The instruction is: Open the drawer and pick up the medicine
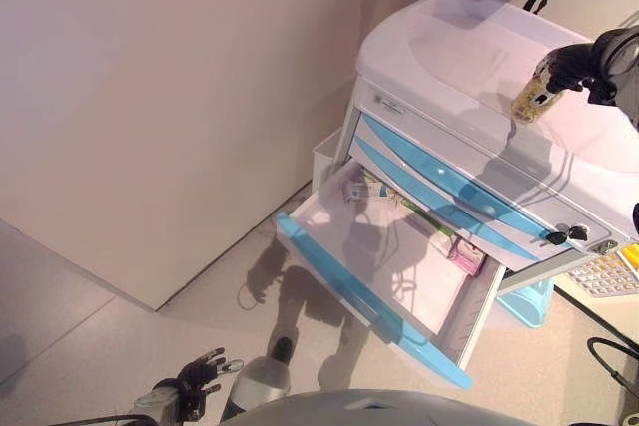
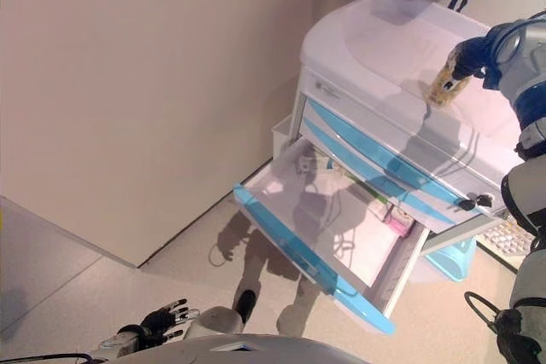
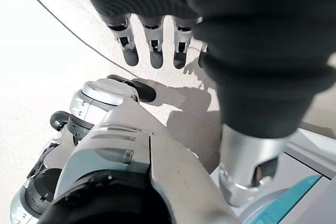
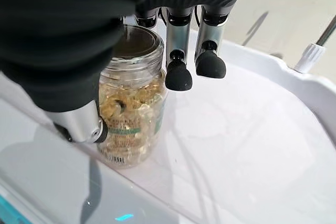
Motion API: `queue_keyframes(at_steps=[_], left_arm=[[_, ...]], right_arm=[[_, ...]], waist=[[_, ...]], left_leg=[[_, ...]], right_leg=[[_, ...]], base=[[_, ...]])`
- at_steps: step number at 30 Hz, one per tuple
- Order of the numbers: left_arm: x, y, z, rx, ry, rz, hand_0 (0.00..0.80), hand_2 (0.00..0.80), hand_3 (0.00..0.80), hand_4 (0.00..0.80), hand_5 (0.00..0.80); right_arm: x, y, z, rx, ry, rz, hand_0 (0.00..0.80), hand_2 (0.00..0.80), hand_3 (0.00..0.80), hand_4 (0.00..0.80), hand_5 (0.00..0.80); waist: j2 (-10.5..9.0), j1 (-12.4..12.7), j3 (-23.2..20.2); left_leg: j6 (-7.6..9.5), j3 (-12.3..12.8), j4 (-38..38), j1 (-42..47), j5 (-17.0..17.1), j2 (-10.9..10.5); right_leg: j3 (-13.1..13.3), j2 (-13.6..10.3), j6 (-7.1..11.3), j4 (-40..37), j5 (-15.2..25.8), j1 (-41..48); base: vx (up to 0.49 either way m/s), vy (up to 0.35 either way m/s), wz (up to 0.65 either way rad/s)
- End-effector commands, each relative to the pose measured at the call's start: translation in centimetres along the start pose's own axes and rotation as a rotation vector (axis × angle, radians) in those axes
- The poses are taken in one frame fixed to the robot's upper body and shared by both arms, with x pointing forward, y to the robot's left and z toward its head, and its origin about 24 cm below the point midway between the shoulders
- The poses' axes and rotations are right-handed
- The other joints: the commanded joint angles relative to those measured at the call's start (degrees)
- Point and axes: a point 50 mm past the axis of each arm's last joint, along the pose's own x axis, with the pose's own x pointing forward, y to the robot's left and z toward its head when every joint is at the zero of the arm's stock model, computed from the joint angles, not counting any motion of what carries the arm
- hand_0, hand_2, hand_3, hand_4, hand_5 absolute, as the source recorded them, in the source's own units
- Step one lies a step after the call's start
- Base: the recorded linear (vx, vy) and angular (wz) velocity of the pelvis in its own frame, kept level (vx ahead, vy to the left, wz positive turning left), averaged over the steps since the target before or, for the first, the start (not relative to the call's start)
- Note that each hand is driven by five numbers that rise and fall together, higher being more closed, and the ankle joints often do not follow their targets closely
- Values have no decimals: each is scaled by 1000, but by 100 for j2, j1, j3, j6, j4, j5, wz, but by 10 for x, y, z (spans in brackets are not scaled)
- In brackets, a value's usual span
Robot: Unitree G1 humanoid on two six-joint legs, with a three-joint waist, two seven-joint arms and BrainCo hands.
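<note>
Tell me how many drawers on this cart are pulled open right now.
1. The open drawer is the lowest one showing, pulled out toward the floor with small boxes at its back. The two blue-fronted drawers above it are shut. Any drawer lower down would be hidden beneath the open one.

1. The drawer (image 1: 374, 276), white with a blue front, is standing pulled fully open, small boxes lying inside.
2. The medicine (image 4: 130, 114), a clear jar of yellow capsules, is hanging tilted above the cart's white top.
</note>
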Motion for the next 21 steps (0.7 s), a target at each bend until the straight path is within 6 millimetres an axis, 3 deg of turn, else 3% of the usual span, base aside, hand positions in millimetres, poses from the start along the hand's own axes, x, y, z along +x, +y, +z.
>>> queue_keyframes(at_steps=[1,10,11,12,21], left_arm=[[0,-2,-2,8,-2,-15,0,0,0,0,0],[0,-2,-2,7,3,-27,0,0,0,0,0],[0,-3,-2,6,2,-29,0,0,0,0,0],[0,-3,-2,6,1,-31,0,0,0,0,0],[1,-6,0,8,-8,-42,0,0,0,0,0]], right_arm=[[-9,-17,-3,-74,16,-129,800,800,800,800,800],[2,4,-3,-55,21,-104,800,800,800,800,800],[3,5,-3,-56,22,-103,496,496,496,496,496],[3,6,-4,-53,27,-101,0,0,0,0,0],[2,4,-9,-28,35,-152,0,0,0,0,0]], waist=[[-40,85,-93],[74,105,-68],[86,101,-74],[96,98,-73],[150,73,-84]], left_leg=[[-238,128,20,273,-692,83],[-219,82,31,281,-682,55],[-218,82,30,277,-681,52],[-217,85,31,280,-683,53],[-209,86,24,309,-682,41]], right_leg=[[-50,-224,162,204,541,-391],[-80,-247,169,222,541,-387],[-77,-248,169,221,540,-392],[-84,-252,171,224,539,-391],[-70,-262,181,241,538,-380]], base=[[0,0,0],[0,0,0],[0,0,0],[0,0,0],[0,0,0]])
